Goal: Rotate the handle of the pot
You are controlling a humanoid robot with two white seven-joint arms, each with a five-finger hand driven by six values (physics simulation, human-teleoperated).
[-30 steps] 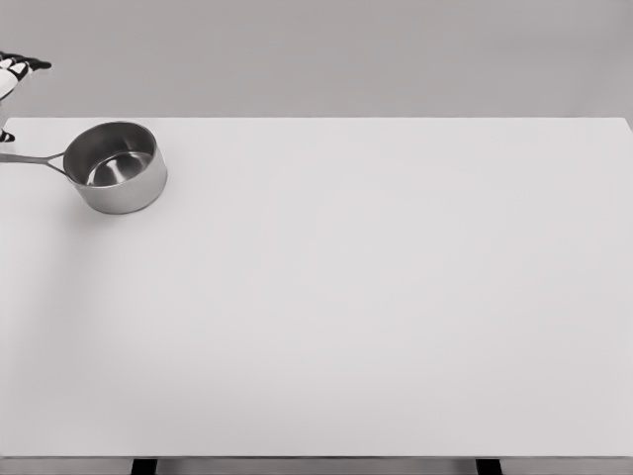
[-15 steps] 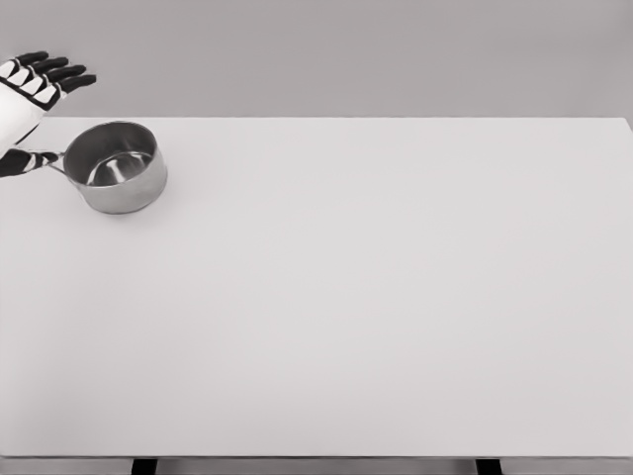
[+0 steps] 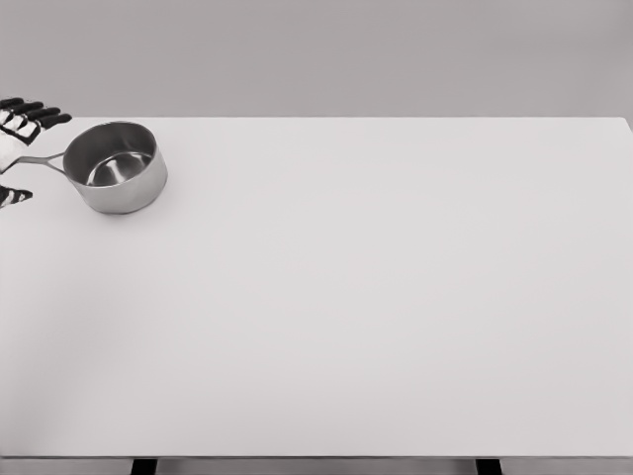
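At the far left edge the left hand point(image 3: 14, 148) shows only in part, its black-tipped fingers point(image 3: 40, 116) spread above the pot handle point(image 3: 40, 159) and the thumb below it, released and grasping nothing (the palm is cut off by the frame). The thin handle runs from between them rightward to the pot point(image 3: 117, 166), a steel saucepan standing upright near the back left corner of the white desk point(image 3: 376, 297), its handle pointing left.
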